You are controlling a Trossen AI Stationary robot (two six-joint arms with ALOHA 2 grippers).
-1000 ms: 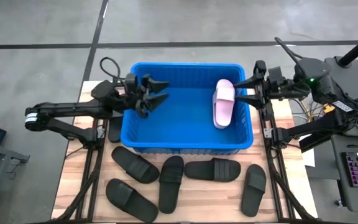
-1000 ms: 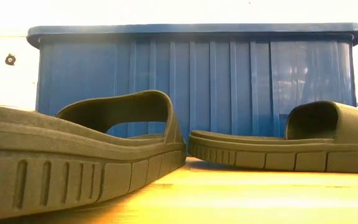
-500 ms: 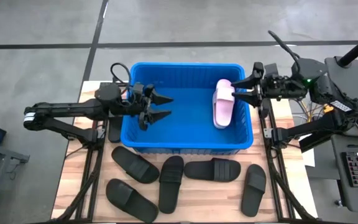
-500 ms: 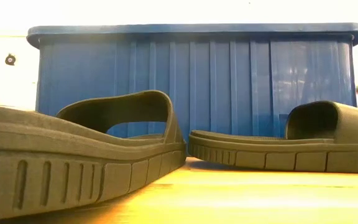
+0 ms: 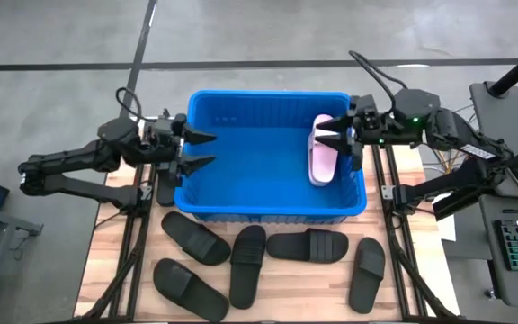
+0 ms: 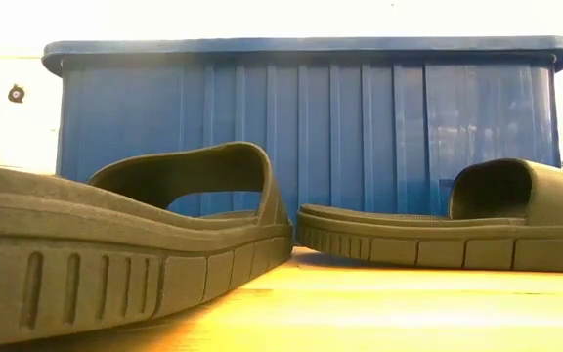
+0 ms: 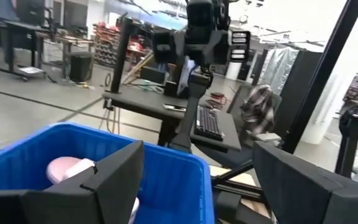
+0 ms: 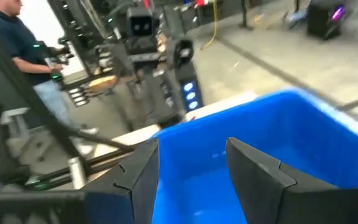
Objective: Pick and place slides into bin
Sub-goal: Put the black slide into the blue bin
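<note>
Five black slides (image 5: 245, 261) lie on the wood table (image 5: 286, 292) before the blue bin (image 5: 268, 211); one pink slide (image 5: 323, 149) inside. Left gripper (image 5: 199, 149) wide and empty at the bin's left rim; right gripper (image 5: 334, 140) part-open, empty, beside the pink slide. Risk: matte rubber straps flex and may slip from the fingers; ribbed soles could catch the thick rim.

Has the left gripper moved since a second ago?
Yes. In the high view the left gripper, jaws open and empty, has pulled back from inside the bin to its left rim. The pink slide inside lies where it was.
</note>
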